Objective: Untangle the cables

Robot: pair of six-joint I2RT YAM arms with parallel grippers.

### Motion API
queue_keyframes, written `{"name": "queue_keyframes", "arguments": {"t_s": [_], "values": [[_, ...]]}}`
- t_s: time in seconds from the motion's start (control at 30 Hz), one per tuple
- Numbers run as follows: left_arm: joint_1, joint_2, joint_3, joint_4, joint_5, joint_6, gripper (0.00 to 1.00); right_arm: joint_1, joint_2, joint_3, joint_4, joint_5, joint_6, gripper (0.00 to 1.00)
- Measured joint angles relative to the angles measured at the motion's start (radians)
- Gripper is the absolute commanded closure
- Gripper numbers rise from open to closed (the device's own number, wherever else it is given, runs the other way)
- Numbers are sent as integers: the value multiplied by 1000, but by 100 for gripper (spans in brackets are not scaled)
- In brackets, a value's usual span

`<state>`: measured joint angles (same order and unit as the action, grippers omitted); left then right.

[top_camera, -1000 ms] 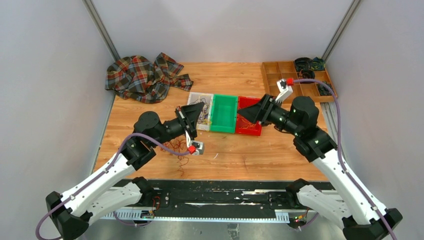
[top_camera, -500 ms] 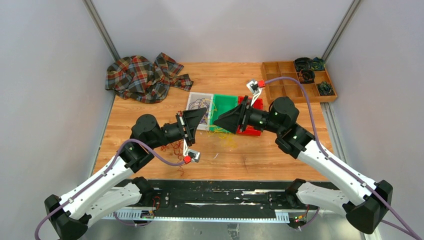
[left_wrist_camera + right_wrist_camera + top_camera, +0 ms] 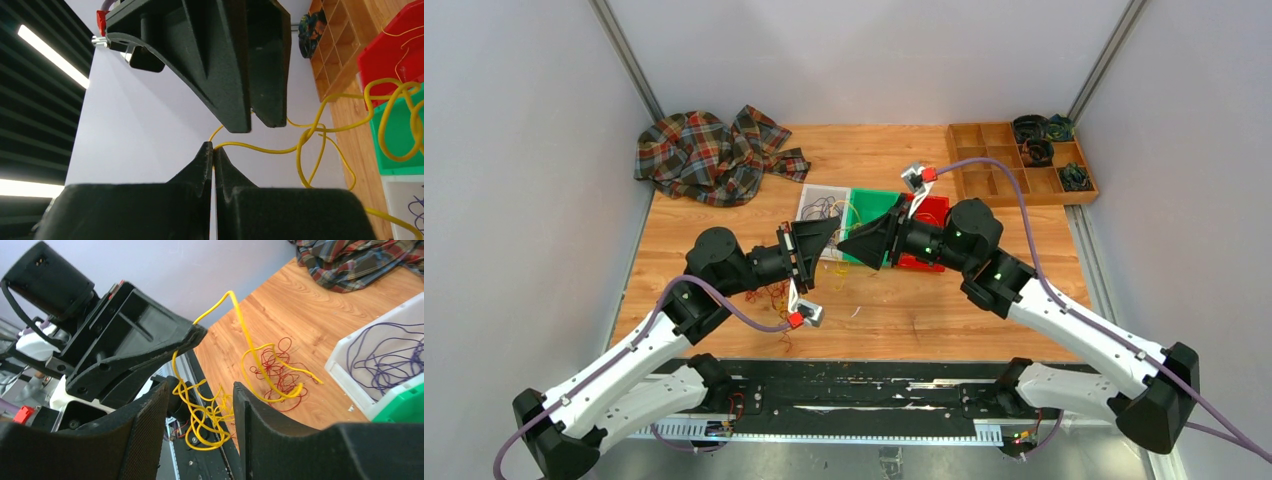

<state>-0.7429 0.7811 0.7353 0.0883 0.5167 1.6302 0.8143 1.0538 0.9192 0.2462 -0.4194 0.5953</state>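
Left arm (image 3: 629, 350) jaws pinched together; right arm (image 3: 1074, 325) jaws parted.

You're seeing the left arm (image 3: 639, 345) and right arm (image 3: 1074, 320) wearing white shells over black joints, each trailing a thick lilac cable (image 3: 971, 160) ending in a red plug (image 3: 930, 174); the left gripper (image 3: 835, 222) and right gripper (image 3: 842, 250) are showing matte black, wedge-shaped fingers (image 3: 140, 440)

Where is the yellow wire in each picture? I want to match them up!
Top external: the yellow cable shows only faintly in the middle, where the two arms meet.
Left wrist: the yellow cable runs rightward from the shut left gripper, looping mid-picture.
Right wrist: the yellow cable hangs bunched between the open right gripper fingers.
Shared landmark: the green bin, at the right edge and the bottom-right corner.
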Motion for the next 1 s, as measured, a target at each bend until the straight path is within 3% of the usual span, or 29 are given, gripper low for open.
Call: {"name": "queue_keyframes", "arguments": {"t_s": [1.0], "values": [[0,34,69,3,-1,-46,99,84,171,-18,197,159,115,67]]}}
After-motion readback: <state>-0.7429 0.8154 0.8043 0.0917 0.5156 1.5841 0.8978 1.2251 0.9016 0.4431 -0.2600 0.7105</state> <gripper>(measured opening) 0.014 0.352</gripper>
